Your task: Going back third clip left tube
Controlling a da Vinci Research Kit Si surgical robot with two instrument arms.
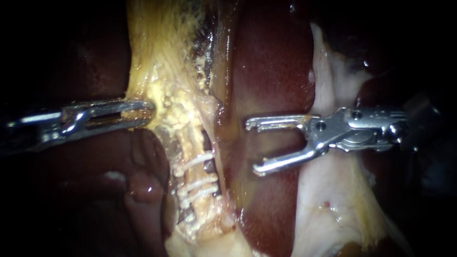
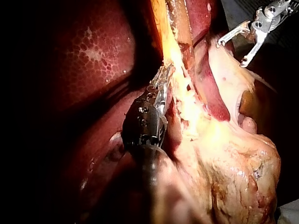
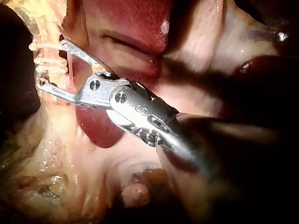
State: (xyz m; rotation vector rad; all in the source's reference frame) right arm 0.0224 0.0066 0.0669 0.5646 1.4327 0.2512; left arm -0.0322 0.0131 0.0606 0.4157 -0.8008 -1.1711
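A yellowish tube [image 1: 186, 139] runs down the middle of the endoscope view, crossed by three white clips [image 1: 196, 183] one below another. My right instrument [image 1: 252, 146] stands to the right of the clips, apart from the tube, with its jaws open and nothing between them. Over in the right wrist view these jaws [image 3: 51, 64] sit just before the clips [image 3: 48, 59]. My left instrument [image 1: 142, 112] is shut on the yellow fatty tissue [image 1: 164, 102] above the clips, holding it toward the left. Its jaws [image 2: 162, 84] pinch the same strand in the left wrist view.
Dark red liver [image 1: 271, 62] lies behind and to the right of the tube. Pale membranous tissue [image 1: 328, 190] spreads under my right instrument's shaft. A charred dark patch [image 1: 203, 40] marks the tissue above. My right instrument [image 2: 232, 52] also shows far ahead in the left wrist view.
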